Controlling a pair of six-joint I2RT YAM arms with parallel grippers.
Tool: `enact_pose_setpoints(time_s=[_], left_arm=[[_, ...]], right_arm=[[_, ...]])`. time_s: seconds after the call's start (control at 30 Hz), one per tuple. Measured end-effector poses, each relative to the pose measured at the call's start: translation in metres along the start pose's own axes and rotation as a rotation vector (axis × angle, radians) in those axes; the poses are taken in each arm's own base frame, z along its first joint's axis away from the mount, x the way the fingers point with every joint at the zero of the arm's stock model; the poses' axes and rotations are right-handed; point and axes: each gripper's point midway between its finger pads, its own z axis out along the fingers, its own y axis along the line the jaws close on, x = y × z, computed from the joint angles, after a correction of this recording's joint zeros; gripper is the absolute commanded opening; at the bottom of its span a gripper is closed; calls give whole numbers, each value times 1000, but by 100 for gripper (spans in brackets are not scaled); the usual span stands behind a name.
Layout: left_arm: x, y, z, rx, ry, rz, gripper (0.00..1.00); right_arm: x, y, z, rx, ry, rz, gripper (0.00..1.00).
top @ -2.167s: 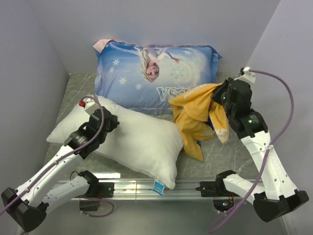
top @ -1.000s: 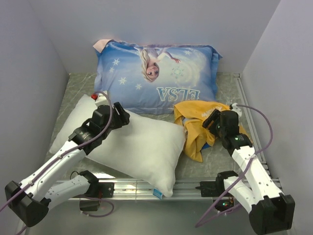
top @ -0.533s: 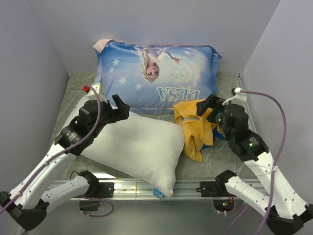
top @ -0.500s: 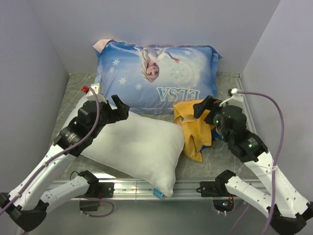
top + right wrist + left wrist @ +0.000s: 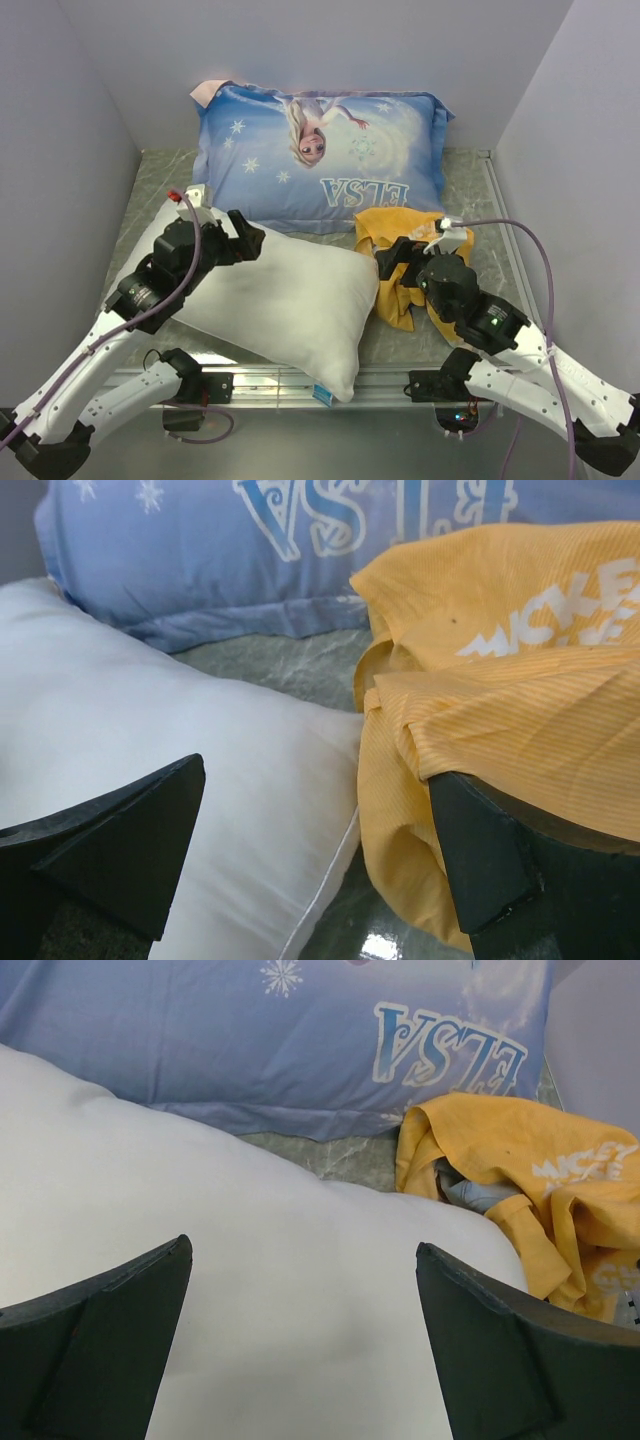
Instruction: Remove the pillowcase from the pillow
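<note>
Both hands gape wide and empty: the left hand [image 5: 245,232] over the bare white pillow [image 5: 285,300] at the desk's [image 5: 160,170] near left, the right hand [image 5: 393,262] at the crumpled yellow pillowcase [image 5: 400,226], which lies against the pillow's right end.

Top view gives me soft, even light from overhead, shadows faint. On my left wrist feed the pillow [image 5: 250,1280] looks nearly washed out. Right wrist: small glare spot on the table [image 5: 388,943], and the dark fingers [image 5: 100,840] read slightly soft.
</note>
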Motion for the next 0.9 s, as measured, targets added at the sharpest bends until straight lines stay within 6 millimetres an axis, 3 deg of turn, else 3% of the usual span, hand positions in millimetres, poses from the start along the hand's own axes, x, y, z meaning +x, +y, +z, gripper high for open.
enact_pose_setpoints(time_s=[0.17, 0.9], left_arm=[[7, 2, 1, 7, 10, 3, 99], [4, -4, -1, 44, -3, 9, 100]], right_arm=[[-9, -2, -4, 0, -35, 16, 100], [-14, -6, -7, 14, -60, 25, 100]])
